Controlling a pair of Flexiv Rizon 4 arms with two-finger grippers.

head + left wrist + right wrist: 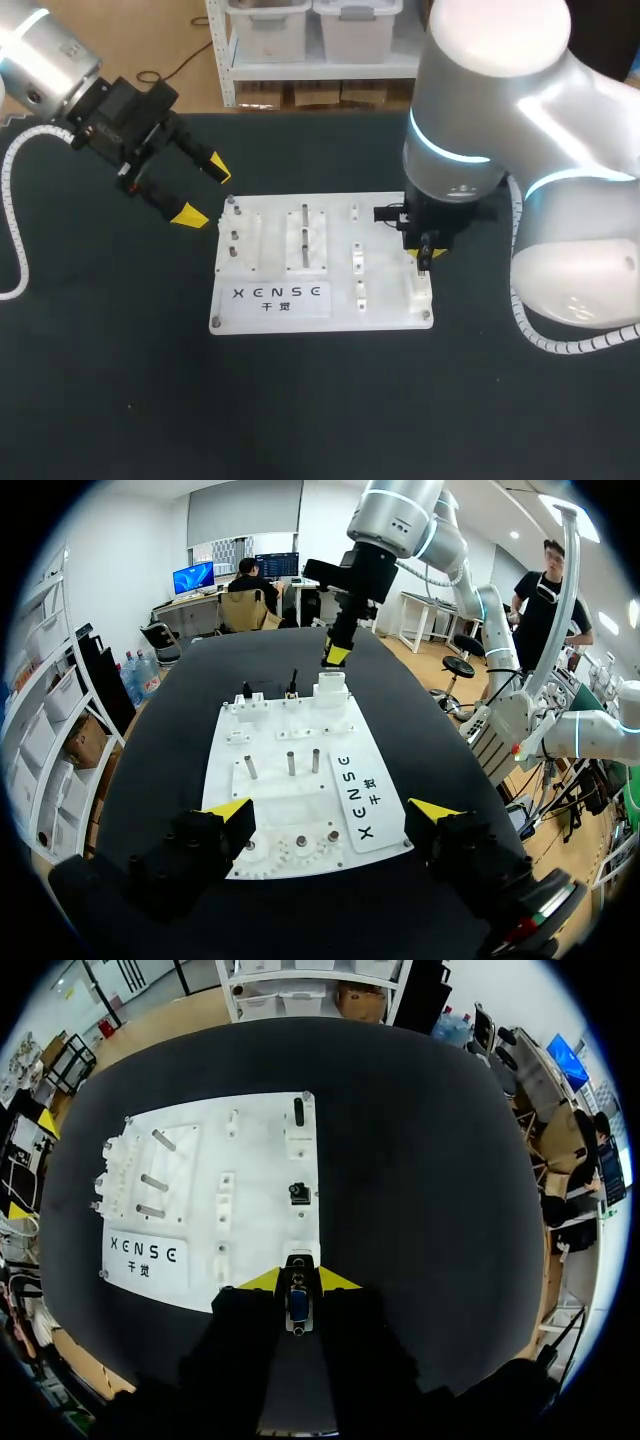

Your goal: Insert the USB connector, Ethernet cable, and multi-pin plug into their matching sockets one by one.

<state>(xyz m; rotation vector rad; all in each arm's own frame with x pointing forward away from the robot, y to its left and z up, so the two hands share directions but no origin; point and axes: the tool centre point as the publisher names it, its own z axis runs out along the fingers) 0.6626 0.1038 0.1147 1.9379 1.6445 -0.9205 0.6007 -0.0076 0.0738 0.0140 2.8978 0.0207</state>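
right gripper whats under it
The right gripper holds a small plug between its fingers; below it sits a raised white block at the white board's edge. The block's socket is hidden by the plug.

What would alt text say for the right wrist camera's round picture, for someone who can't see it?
The right tool grips a small plug between its two yellow tips, held over the edge of a white board on a black table. The board carries metal pegs and small sockets.

Wide matte black table (300, 420)
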